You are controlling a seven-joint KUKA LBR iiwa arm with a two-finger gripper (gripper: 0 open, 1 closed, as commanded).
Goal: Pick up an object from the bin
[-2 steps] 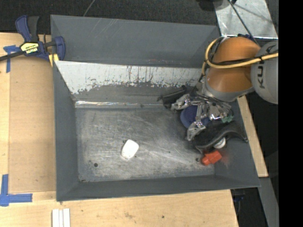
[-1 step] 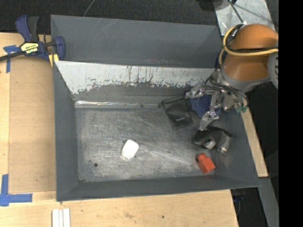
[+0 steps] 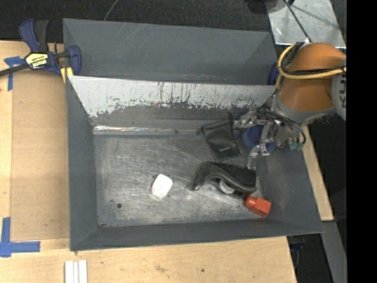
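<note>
The grey bin (image 3: 135, 158) held at least five loose things. The gripper (image 3: 257, 152) hung low by the bin's right edge, and I could not tell whether it was open or shut, or held anything. A black curved handle-like piece (image 3: 230, 178) lay just beside it toward the front edge, its long axis running along that edge. It looked the likeliest pick. A dark flat piece (image 3: 219, 139) sat near the back wall, an orange-red block (image 3: 258, 205) by the front right corner, and a small white lump (image 3: 161, 186) well apart, left of centre.
</note>
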